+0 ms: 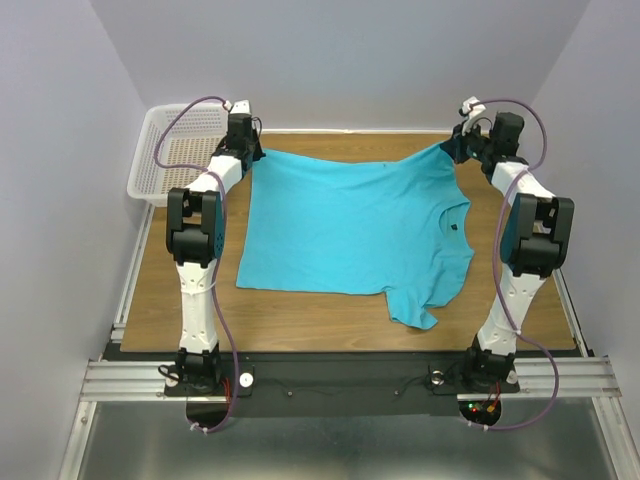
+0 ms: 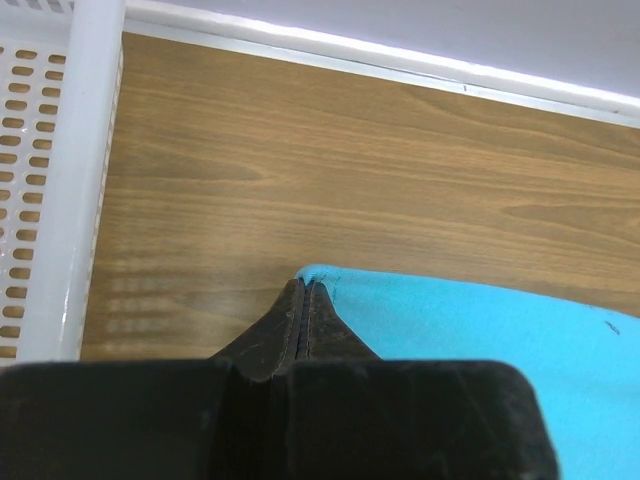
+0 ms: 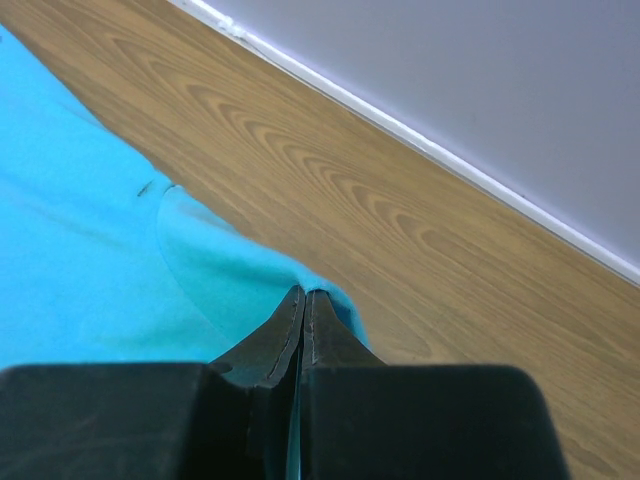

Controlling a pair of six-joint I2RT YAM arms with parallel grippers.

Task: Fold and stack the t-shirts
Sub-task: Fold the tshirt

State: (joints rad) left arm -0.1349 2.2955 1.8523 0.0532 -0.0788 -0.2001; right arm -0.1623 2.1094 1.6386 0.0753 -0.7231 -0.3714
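A turquoise t-shirt [image 1: 350, 225] lies spread on the wooden table, neckline to the right with a small dark mark [image 1: 453, 228], one sleeve hanging toward the front [image 1: 415, 305]. My left gripper [image 1: 252, 152] is shut on the shirt's far left corner [image 2: 318, 276]. My right gripper [image 1: 450, 148] is shut on the shirt's far right corner [image 3: 320, 290]. Both corners are pinched between closed jaws near the table's back edge. The shirt [image 2: 500, 340] stretches between the two grippers; in the right wrist view the cloth [image 3: 90, 230] fills the left side.
A white mesh basket [image 1: 165, 160] stands at the back left, just left of my left arm; its rim shows in the left wrist view [image 2: 85, 170]. The back wall runs close behind both grippers [image 3: 450, 160]. Bare wood [image 1: 300, 320] lies in front of the shirt.
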